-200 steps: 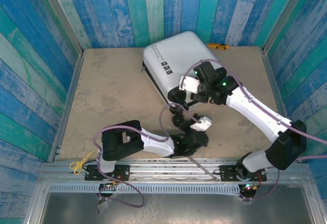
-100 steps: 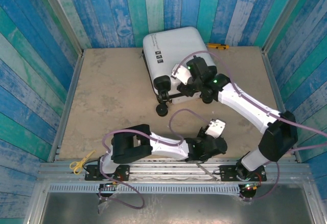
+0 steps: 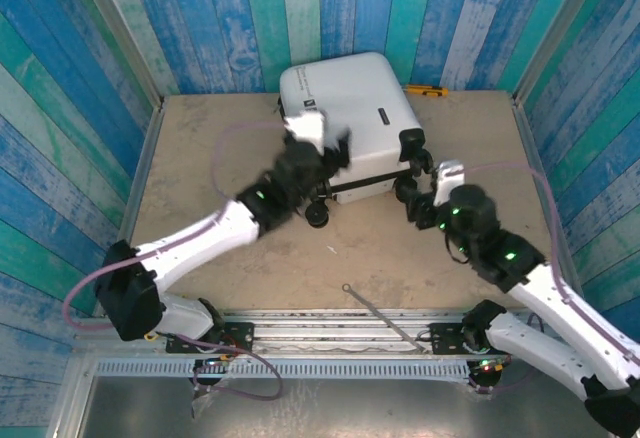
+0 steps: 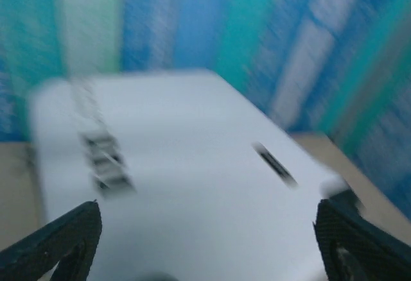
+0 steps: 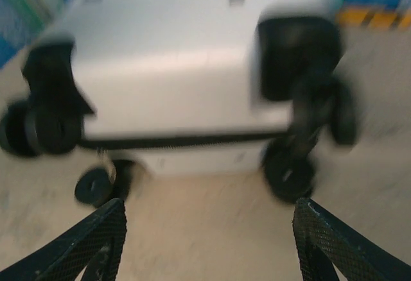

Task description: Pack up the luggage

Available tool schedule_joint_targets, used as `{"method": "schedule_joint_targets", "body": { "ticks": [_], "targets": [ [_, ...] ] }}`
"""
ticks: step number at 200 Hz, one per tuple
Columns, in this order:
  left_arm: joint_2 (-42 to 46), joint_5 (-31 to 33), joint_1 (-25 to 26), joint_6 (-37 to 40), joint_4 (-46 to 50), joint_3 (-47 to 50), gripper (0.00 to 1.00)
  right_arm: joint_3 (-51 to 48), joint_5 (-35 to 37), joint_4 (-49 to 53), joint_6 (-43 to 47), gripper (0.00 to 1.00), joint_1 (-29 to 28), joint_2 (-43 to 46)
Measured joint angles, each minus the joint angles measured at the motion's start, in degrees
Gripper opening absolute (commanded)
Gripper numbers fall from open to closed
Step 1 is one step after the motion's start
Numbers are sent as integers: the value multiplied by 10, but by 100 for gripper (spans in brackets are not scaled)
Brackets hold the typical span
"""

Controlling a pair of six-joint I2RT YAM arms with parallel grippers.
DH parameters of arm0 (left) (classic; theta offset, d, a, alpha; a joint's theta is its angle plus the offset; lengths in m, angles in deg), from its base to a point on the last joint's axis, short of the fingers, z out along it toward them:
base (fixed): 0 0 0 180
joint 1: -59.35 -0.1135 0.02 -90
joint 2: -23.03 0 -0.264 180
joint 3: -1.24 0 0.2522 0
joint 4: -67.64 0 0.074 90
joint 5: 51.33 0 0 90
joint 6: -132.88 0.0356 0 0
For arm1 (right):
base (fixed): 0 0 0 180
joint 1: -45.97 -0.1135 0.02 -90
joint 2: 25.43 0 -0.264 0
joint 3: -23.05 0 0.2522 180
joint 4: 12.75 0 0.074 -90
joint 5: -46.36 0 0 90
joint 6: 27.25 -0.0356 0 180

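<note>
White hard-shell luggage shut, lying flat at table's far end, black wheels toward me.

Yellow object, far table edge; thin rod, near edge.

White arms, black joints, seemingly lilac cables

the luggage has a smooth white hard shell, plastic by its look, with a soft sheen. its wheels along the 6 o'clock edge are matt black. the table is a dull, faintly mottled beige board. the walls, from 9 through 12 to 3 o'clock, are painted wooden planks with a weathered finish. at 6 o'clock runs a pale brushed metal rail. the left gripper and right gripper carry matt black finger pads with a cross-hatched grain.
</note>
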Motion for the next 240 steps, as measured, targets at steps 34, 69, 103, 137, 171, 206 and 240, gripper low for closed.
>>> {"method": "schedule_joint_targets", "body": {
  "ticks": [34, 69, 103, 137, 171, 206, 240],
  "targets": [
    [-65, -110, -120, -11, 60, -132, 59, -73, -6, -72, -84, 74, -90, -133],
    [-194, -210, -151, -9, 96, -229, 56, -70, -5, -234, -105, 75, -150, -281],
    [-257, -278, -152, -3, 112, -238, 61, -62, -2, -393, -92, 73, -175, -401],
    [-298, -316, -153, 10, 134, -290, 60, -55, 21, -509, -82, 69, -178, -477],
    [-337, -339, -156, 30, 153, -349, 54, -18, 51, -570, -78, 67, -179, -535],
    [-366, -356, -159, 49, 162, -360, 46, 3, 71, -598, -78, 64, -169, -554],
    [-372, -367, -164, 60, 161, -365, 34, 18, 88, -595, -76, 55, -158, -558]
  ]
}}
